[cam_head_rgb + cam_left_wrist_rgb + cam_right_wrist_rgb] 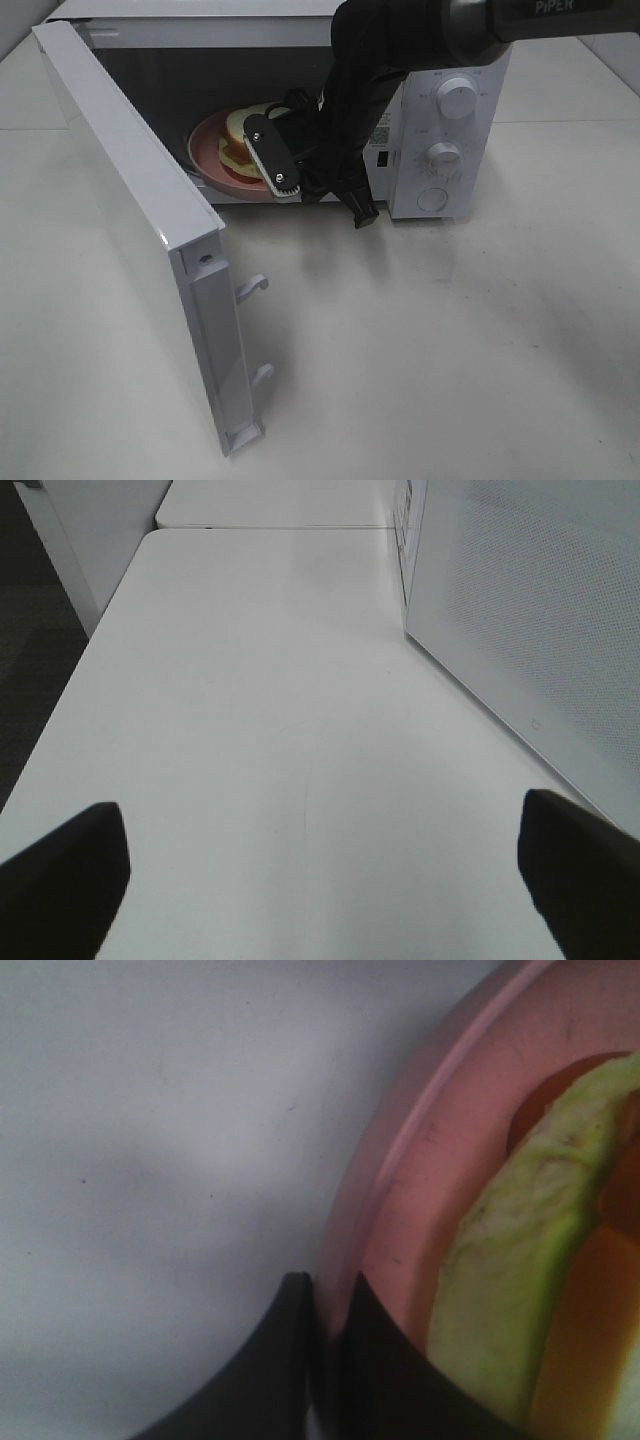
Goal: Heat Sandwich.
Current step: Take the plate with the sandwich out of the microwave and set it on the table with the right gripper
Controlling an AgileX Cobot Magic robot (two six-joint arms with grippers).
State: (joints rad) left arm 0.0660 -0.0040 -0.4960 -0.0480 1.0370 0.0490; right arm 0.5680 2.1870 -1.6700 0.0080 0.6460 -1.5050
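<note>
The sandwich (238,135), white bread with green lettuce and red-orange filling, lies on a round pink plate (205,160) inside the open microwave (440,150). My right arm reaches into the cavity from the upper right. In the right wrist view the right gripper (325,1295) is shut on the rim of the plate (420,1160), its two dark fingers pinched close together, with the sandwich (510,1260) just beside them. The left gripper (320,880) hangs open above bare tabletop, nothing between its fingers (60,880); it is out of the exterior high view.
The microwave door (130,180) swings wide open toward the front left, latch hooks pointing out. Two knobs (457,98) sit on the control panel at the right. A white perforated panel (540,610) stands close beside the left gripper. White tabletop (430,350) spreads in front.
</note>
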